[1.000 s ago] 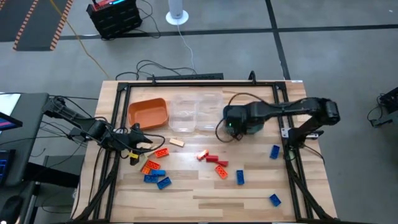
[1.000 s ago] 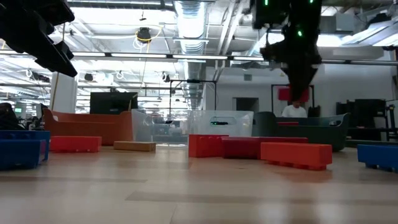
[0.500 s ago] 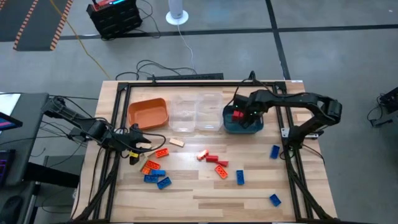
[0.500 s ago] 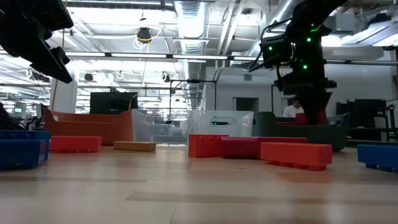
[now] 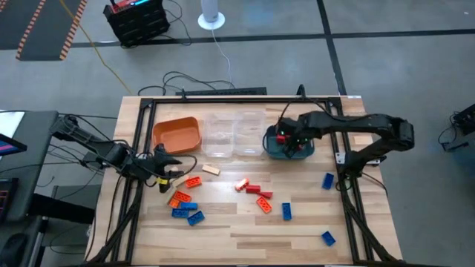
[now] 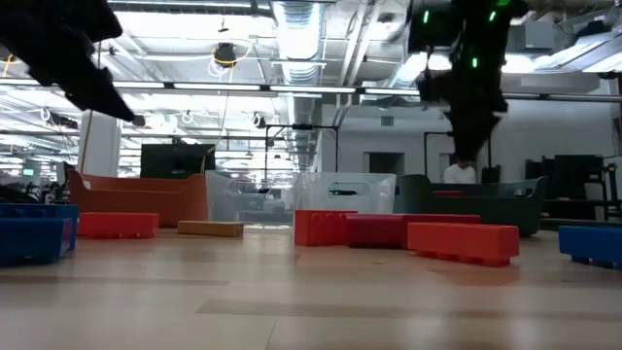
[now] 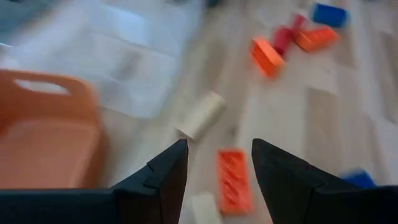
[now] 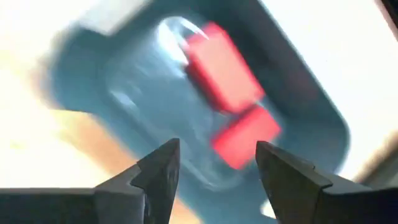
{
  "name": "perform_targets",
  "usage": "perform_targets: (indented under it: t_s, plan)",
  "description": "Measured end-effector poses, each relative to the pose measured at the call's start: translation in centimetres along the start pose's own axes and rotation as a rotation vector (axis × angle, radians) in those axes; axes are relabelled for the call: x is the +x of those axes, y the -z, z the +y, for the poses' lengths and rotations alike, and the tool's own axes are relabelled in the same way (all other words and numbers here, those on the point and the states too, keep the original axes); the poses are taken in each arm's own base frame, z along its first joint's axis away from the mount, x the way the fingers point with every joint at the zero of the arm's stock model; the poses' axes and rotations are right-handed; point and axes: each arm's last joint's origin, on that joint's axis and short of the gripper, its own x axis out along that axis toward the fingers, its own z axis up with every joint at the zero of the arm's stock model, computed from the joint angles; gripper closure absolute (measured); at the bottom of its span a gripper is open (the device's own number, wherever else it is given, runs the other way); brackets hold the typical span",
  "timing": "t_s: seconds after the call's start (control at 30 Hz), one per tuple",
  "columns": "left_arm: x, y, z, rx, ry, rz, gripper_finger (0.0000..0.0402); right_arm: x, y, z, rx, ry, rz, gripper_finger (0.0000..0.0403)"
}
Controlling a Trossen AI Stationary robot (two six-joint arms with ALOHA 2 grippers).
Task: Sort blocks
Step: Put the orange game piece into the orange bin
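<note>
The left gripper [image 7: 214,165] hangs open and empty above the left part of the table [image 5: 245,230]. In its wrist view an orange block [image 7: 234,180] lies on the wood directly between the two fingers, with its long axis running along the direction the gripper looks, so the fingers would close across its short side. A tan block [image 7: 200,116] lies just beyond it, tilted. In the high view this gripper [image 5: 165,165] has the orange block [image 5: 194,182] at about 4 o'clock, near, and the orange tray [image 5: 177,134] at about 12 o'clock. The left arm is clearly the nearer one to this cluster; I judge this block to be its next pick.

The right gripper [image 8: 214,168] is also open and holds nothing. It hovers over the teal tray [image 8: 311,99], which contains two red blocks [image 8: 233,93]. In the high view it [image 5: 288,136] sits over the tray's middle.

The two clear trays [image 5: 234,133] stand between the orange and teal ones; I cannot tell whether they hold anything. The orange tray looks empty.

The remaining blocks [image 5: 256,194] lie on the table: orange and blue ones at 5 o'clock from the left gripper, red and orange ones in the middle, and blue ones [image 5: 327,180] toward the right side.
</note>
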Motion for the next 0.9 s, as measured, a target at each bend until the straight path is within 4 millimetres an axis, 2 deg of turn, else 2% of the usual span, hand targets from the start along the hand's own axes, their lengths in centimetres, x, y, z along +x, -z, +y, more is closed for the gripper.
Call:
perform_targets:
  t_s: [0.1,0.23,0.4,0.5,0.7,0.9]
  plan:
    - [1.1,-0.3,-0.5,0.037,-0.022,0.002,0.0228,-1.6,0.8,1.9,-0.002,-0.070,-0.103,0.0159]
    - [2.6,-0.6,-1.5,0.070,0.033,0.051,0.0228,-3.1,2.2,4.8,0.009,-0.132,-0.208,0.0159]
    - [3.1,-2.0,-2.8,0.141,0.025,0.186,0.0228,-4.2,4.2,8.4,-0.029,-0.173,-0.334,0.0159]
    - [3.5,-2.8,-3.6,0.185,0.019,0.257,0.0228,-4.0,5.0,10.6,-0.047,-0.192,-0.394,0.0159]
    - [6.2,-2.2,-4.3,0.210,-0.019,0.435,0.0228,-1.8,5.9,14.5,-0.105,-0.205,-0.405,0.0159]
    - [8.9,-1.0,-4.3,0.177,-0.050,0.572,0.0227,-0.2,6.0,15.5,-0.127,-0.161,-0.394,0.0159]
